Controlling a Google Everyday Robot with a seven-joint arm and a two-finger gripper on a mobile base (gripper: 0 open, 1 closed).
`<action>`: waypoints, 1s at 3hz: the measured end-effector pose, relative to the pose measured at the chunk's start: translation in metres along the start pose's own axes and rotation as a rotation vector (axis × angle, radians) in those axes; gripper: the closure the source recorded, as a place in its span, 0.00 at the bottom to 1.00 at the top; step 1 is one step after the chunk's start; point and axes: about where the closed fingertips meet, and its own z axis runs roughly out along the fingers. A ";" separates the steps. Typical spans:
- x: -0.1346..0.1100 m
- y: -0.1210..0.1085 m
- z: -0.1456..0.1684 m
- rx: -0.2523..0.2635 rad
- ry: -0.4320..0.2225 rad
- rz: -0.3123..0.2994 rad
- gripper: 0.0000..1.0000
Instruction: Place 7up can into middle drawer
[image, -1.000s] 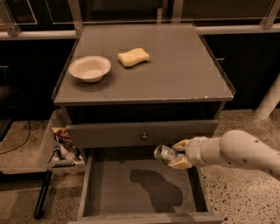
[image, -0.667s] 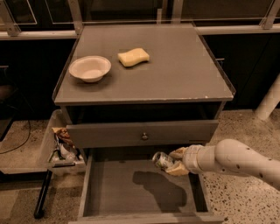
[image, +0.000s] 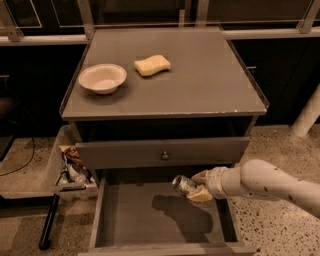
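Note:
The 7up can (image: 183, 184), silvery with green marks, lies tilted on its side in my gripper (image: 197, 186). The gripper is shut on it and holds it above the right part of the open middle drawer (image: 135, 215), a shallow grey box pulled out at the bottom of the cabinet. My white arm (image: 270, 184) reaches in from the right. The can casts a shadow on the drawer floor below it.
A closed drawer front with a round metal knob (image: 165, 155) sits above the open drawer. On the cabinet top stand a white bowl (image: 102, 78) and a yellow sponge (image: 152, 65). A clear bin with wrappers (image: 70, 167) stands at the left on the floor.
My gripper with the can has moved down and a little left, lower over the open drawer.

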 end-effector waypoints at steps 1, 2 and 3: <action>0.028 0.008 0.039 -0.008 0.010 0.045 1.00; 0.052 0.012 0.074 0.019 -0.004 0.060 1.00; 0.067 0.016 0.100 0.025 -0.020 0.066 1.00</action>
